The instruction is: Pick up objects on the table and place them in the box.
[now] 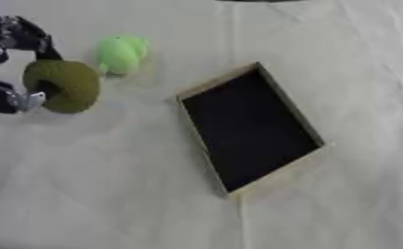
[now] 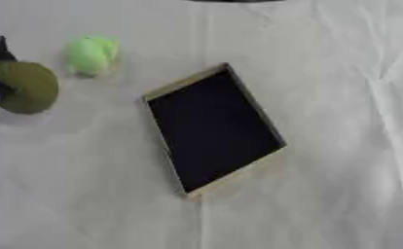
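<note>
At the left edge my left hand (image 1: pixel 9 44) is curled round an olive-green rounded object (image 1: pixel 64 85), fingers above it and thumb below. It looks lifted a little off the cloth. A light green rounded object (image 1: pixel 119 52) lies on the table just right of and beyond it. The box (image 1: pixel 211 87) is a shallow tray with a tan rim and a black inside, lying askew in the middle with nothing in it. My right hand shows in neither view.
A creased white cloth (image 1: pixel 111 185) covers the whole table. A dark edge shows at the top middle.
</note>
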`<act>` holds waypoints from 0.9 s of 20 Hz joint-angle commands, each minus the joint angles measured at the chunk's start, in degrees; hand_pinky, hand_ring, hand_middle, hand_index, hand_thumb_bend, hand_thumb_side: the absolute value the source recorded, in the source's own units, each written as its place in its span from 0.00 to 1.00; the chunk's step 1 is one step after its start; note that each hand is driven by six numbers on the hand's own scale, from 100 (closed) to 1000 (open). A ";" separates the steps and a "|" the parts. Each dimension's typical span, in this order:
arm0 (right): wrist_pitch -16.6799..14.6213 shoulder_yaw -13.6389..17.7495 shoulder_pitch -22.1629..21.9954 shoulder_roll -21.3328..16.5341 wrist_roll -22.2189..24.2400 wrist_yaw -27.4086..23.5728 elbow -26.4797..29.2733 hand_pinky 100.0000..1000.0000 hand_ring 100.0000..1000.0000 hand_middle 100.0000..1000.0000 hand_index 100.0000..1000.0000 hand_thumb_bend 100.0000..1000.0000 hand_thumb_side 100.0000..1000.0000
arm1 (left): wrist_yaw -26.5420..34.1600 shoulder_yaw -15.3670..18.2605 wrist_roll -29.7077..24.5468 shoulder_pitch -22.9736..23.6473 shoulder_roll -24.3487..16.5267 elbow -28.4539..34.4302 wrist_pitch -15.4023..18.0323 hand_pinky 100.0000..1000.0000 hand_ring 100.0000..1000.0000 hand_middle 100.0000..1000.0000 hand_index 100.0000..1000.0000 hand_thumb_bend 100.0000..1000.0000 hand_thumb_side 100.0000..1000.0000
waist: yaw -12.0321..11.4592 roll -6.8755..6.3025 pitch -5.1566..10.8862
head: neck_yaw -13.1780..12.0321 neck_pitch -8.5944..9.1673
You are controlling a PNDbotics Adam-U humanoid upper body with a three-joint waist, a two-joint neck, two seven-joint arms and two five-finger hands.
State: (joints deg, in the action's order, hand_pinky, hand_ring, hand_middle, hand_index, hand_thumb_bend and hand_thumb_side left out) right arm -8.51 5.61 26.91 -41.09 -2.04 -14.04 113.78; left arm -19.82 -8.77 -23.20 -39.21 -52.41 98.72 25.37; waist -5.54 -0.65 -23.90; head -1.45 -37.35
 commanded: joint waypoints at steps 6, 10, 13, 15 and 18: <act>0.28 0.30 0.57 -1.43 0.09 -0.61 0.81 0.88 0.84 0.60 0.74 0.00 0.47 | 5.49 -5.18 -3.05 -9.78 9.39 1.88 0.59 0.56 0.40 0.32 0.58 0.00 0.16 | -0.59 -0.28 2.58 | 1.52 -0.98; 0.37 0.26 0.53 -1.35 0.06 -0.70 0.81 0.88 0.84 0.60 0.74 0.00 0.48 | 7.10 -7.70 -5.75 -11.98 14.52 1.22 -0.28 0.55 0.39 0.31 0.58 0.00 0.21 | -0.76 -0.55 3.00 | 2.24 -1.42; 0.49 0.21 0.60 -1.24 0.10 -0.80 0.81 0.88 0.84 0.60 0.74 0.00 0.48 | 6.73 -9.12 -7.63 -13.04 18.03 0.82 -0.34 0.55 0.40 0.31 0.58 0.00 0.21 | -0.92 -0.85 3.22 | 2.79 -1.55; 0.58 0.22 0.59 -1.24 0.12 -0.83 0.81 0.88 0.84 0.60 0.74 0.00 0.48 | 6.14 -9.43 -8.04 -13.18 19.96 0.68 -0.28 0.55 0.39 0.31 0.58 0.00 0.21 | -1.00 -1.03 3.33 | 3.12 -1.65; 0.66 0.30 0.55 -1.21 0.03 -0.87 0.81 0.88 0.84 0.60 0.74 0.00 0.48 | 5.32 -9.47 -7.83 -12.79 22.58 0.79 -0.23 0.55 0.39 0.31 0.57 0.00 0.24 | -1.06 -1.24 3.46 | 3.27 -1.70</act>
State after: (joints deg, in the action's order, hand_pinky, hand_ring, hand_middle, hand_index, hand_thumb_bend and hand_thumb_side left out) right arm -8.00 5.55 26.90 -41.08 -1.96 -14.54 113.78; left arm -14.15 -18.57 -30.94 -51.09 -30.02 98.93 25.05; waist -6.59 -1.97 -22.02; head 1.64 -38.79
